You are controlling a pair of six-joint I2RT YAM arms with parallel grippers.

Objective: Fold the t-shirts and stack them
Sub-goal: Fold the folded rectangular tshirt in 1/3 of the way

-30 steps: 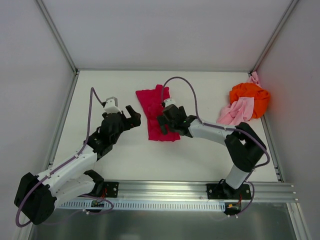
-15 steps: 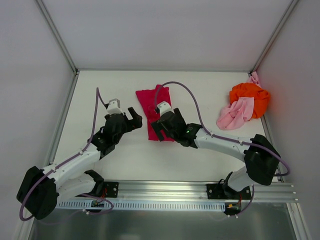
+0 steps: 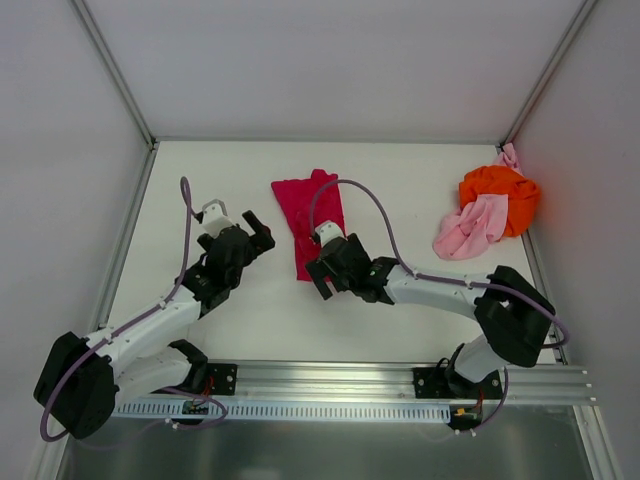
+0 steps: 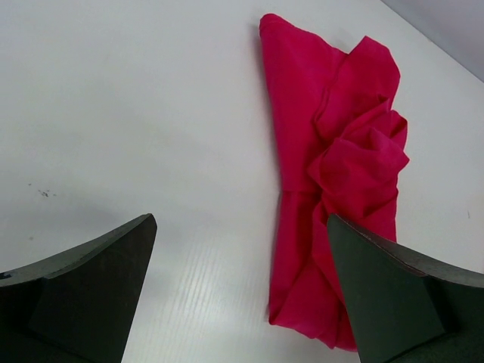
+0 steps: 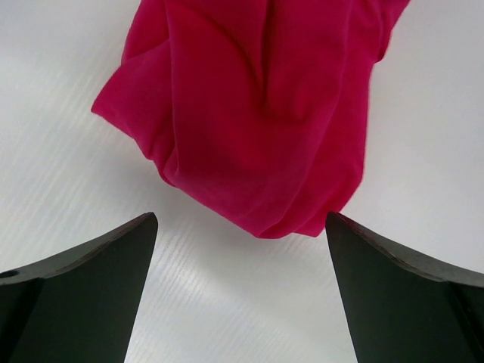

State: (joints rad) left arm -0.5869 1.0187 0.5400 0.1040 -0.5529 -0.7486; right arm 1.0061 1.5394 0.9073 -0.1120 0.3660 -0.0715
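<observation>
The crimson t-shirt [image 3: 308, 212] lies as a narrow, rumpled strip at the table's middle back. It also shows in the left wrist view [image 4: 333, 174] and the right wrist view [image 5: 257, 113]. My left gripper [image 3: 257, 232] is open and empty, just left of the shirt's near end; its own view [image 4: 242, 302] has bare table and part of the shirt's near end between the fingers. My right gripper [image 3: 316, 276] is open and empty at the shirt's near end, with the cloth just beyond the fingertips in its own view [image 5: 242, 302]. The orange t-shirt [image 3: 505, 190] and the pale pink t-shirt [image 3: 470, 226] lie bunched together at the far right.
White walls with metal posts close in the table at the left [image 3: 120, 250], back and right [image 3: 545, 270]. A metal rail [image 3: 400, 385] runs along the near edge by the arm bases.
My right gripper has drawn back off the crimson shirt toward its near end. The shirt's near part now lies narrower. My left gripper has shifted slightly left.
</observation>
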